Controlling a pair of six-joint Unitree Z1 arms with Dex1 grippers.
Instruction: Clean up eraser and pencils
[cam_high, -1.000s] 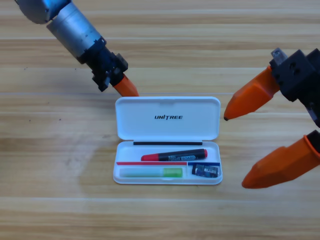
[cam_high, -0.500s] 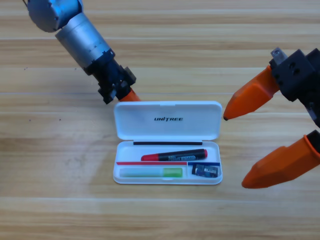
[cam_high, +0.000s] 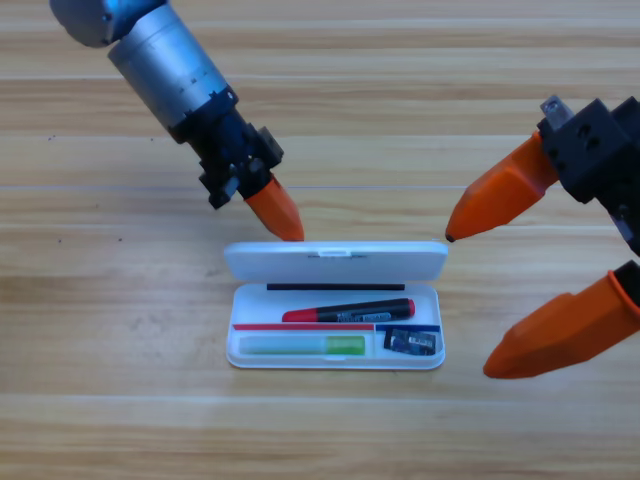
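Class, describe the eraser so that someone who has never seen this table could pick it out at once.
Find the white case in the middle of the wooden table, its lid half raised. The eraser lies in the case's bottom right compartment. It is a small dark block, far shorter than the red and black pencil above it and the green pencil to its left.

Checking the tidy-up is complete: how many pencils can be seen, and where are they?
2. The red-and-black pencil lies in the case, upper slot; the green pencil lies in the lower-left slot, left of the eraser. The half-raised lid might hide something behind it.
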